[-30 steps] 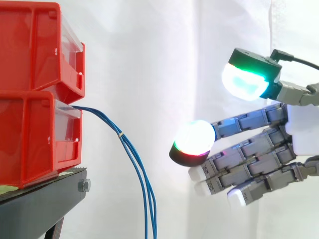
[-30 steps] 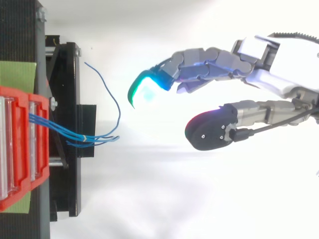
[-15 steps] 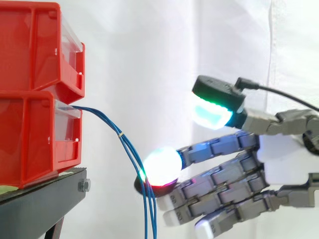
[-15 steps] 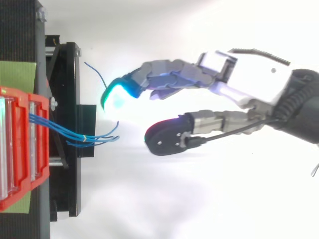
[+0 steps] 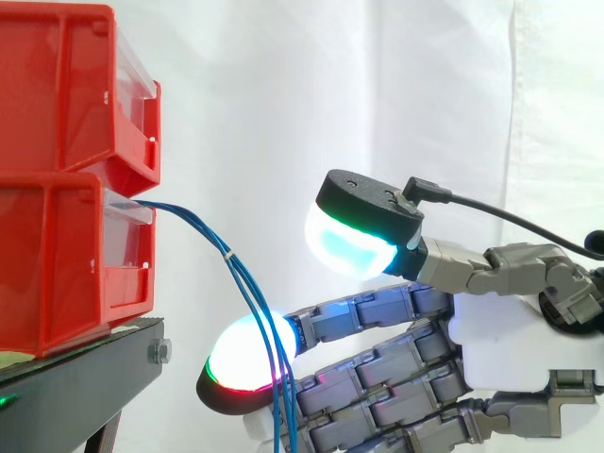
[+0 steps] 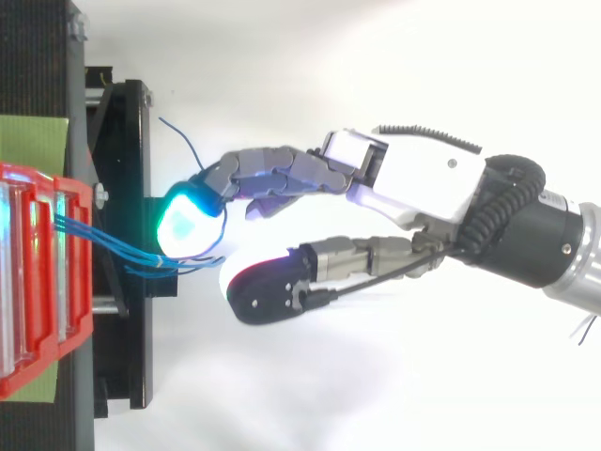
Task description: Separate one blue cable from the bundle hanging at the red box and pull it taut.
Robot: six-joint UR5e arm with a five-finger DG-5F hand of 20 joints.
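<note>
Blue thin cables point(image 5: 247, 285) droop in a bundle from the lower red plastic bin point(image 5: 57, 269) on the black metal stand point(image 5: 66, 396); the grey jointed hand point(image 5: 510, 342) reaches in with fingers straight and thumb spread apart, clasping nothing, one glowing fingertip point(image 5: 238, 366) right behind the strands

Place: a robotics lab test bench is being shown.
Backdrop: the work is being screened off by a plain white curtain point(image 5: 283, 94).
Storage: red bins point(image 5: 57, 123) are being kept stacked on a black stand point(image 5: 85, 382), which is being fastened with a bolt point(image 5: 159, 352).
Machine: a robot hand point(image 6: 423, 183) with glowing fingertips is being carried on an arm point(image 6: 526, 225).
Wiring: blue cables point(image 5: 227, 255) are being left hanging from the lower bin.
</note>
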